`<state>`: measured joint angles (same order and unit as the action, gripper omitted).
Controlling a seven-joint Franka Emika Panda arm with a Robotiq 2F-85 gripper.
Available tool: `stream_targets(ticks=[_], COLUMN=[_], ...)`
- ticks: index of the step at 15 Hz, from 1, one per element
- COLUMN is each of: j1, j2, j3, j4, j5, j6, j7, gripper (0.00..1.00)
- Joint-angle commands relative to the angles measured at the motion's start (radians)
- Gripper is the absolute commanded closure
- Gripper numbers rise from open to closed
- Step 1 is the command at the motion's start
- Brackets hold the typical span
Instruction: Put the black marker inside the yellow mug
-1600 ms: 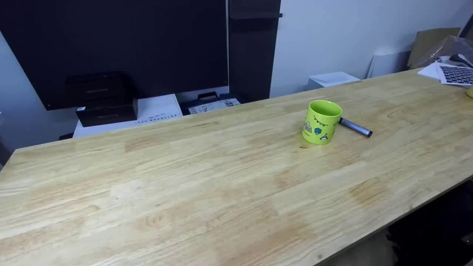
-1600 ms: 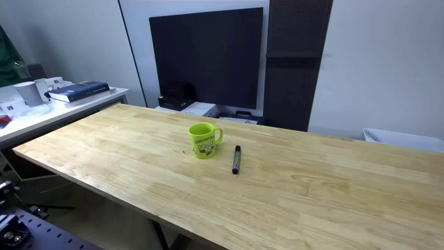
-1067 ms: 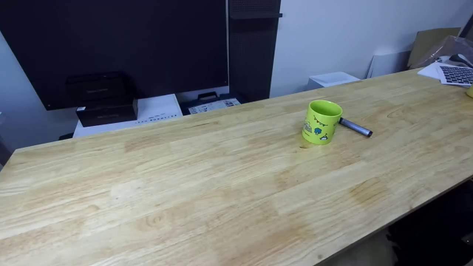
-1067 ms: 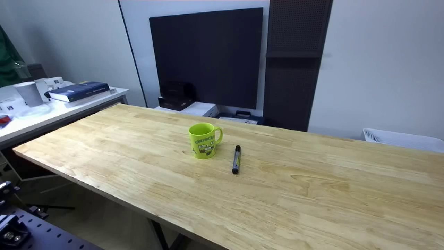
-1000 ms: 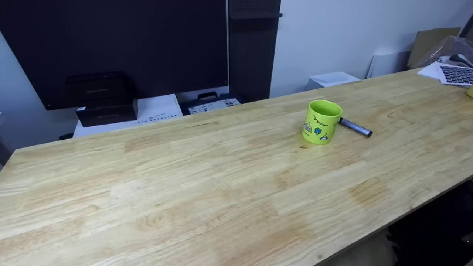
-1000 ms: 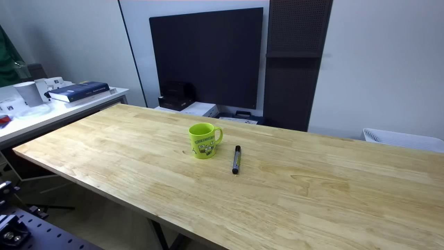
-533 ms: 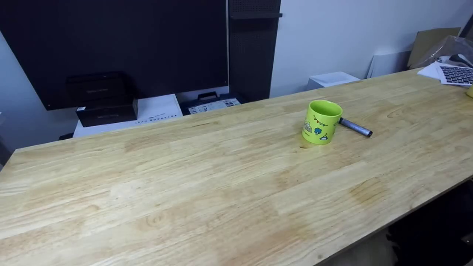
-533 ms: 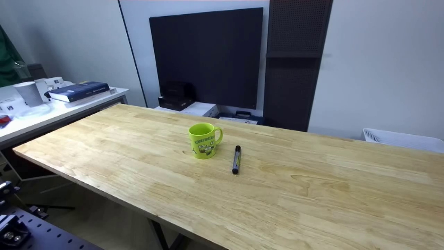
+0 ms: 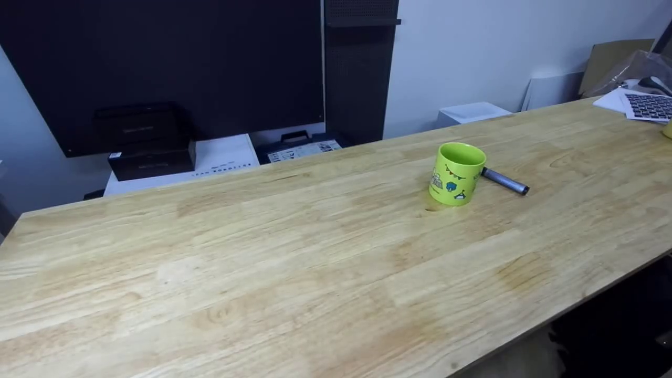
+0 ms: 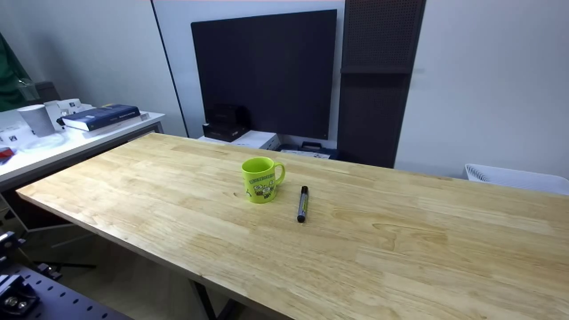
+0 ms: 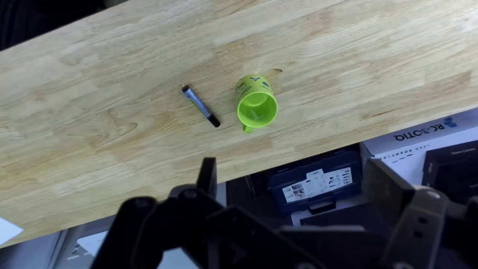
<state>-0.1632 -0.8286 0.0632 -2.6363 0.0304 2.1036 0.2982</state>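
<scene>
While tool hangs spread, wooden table bears mug, marker; dark panel beyond.

The desk appears to be made of light wood; its grain can be clearly seen, and light is softly reflected by its smooth surface. The yellow mug is covered with a smooth and glossy finish, similar to glaze. On the black marker, which seems to be made of plastic, a slight shine is shown by the barrel, whereas the cap looks rather matt. On the gripper, matt black parts are combined with grey, metal-like ones.
</scene>
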Motion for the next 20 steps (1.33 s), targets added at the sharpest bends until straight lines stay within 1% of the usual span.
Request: stream_targets(ticks=[1,2,3,4,7,11,13,15,16,17,18,19,20], j1=[0.015,0.024,0.019,0.014,-0.002,-0.055,-0.079,-0.097,-0.099,-0.1,-0.103,-0.107,-0.106], j2=[0.001,0.0,-0.006,0.002,0.091,0.289,0.411,0.527,0.588,0.65,0.712,0.575,0.631], j3=[0.0,0.01,0.018,0.007,-0.086,-0.248,-0.31,-0.343,-0.346,-0.341,-0.33,-0.345,-0.341], j4=[0.002,0.002,0.007,0.014,0.056,0.108,0.146,0.184,0.207,0.234,0.264,0.167,0.192], j5=[-0.005,-0.004,-0.014,-0.02,-0.033,-0.079,-0.102,-0.132,-0.148,-0.165,-0.187,-0.153,-0.164], j6=[-0.002,-0.002,-0.003,-0.001,0.0,0.023,0.033,0.048,0.07,0.094,0.128,0.112,0.134], j7=[0.005,0.009,0.021,0.012,-0.102,-0.29,-0.364,-0.412,-0.424,-0.417,-0.383,-0.417,-0.415], gripper=[0.0,0.0,0.0,0.0,0.0,0.0,0.0,0.0,0.0,0.0,0.0,0.0,0.0])
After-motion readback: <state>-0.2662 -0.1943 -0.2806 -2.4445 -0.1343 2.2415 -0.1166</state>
